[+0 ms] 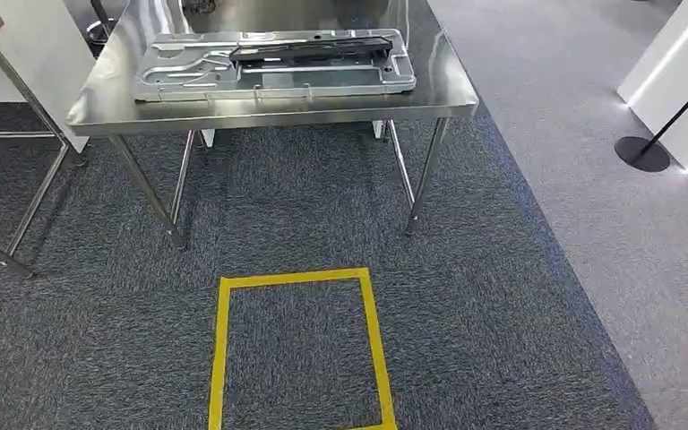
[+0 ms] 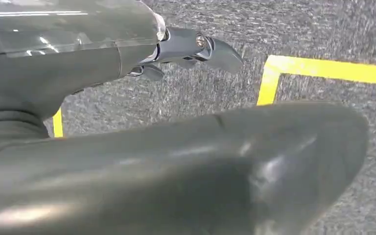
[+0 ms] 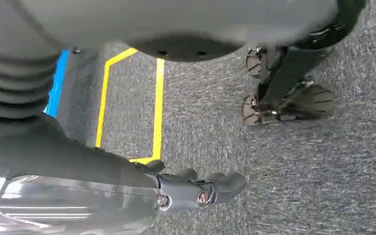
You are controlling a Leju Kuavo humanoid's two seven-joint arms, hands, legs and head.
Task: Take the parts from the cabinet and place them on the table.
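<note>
Ahead, parts are seen on the table at 12 o'clock; left hand and right hand are held empty, fingers apart.

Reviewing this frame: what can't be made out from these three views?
- Steel table: far end cut off by the head view's top edge.
- Left hand: palm hidden behind its grey cover and thumb.
- Right hand: grip unclear, fingers seen side-on.
- Black part on metal panel: details too small.

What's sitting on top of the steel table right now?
A flat silver metal panel lies on the steel table, with a dark narrow part resting across its top. The table's far end is cut off by the head view's edge, so anything there is unseen.
</note>
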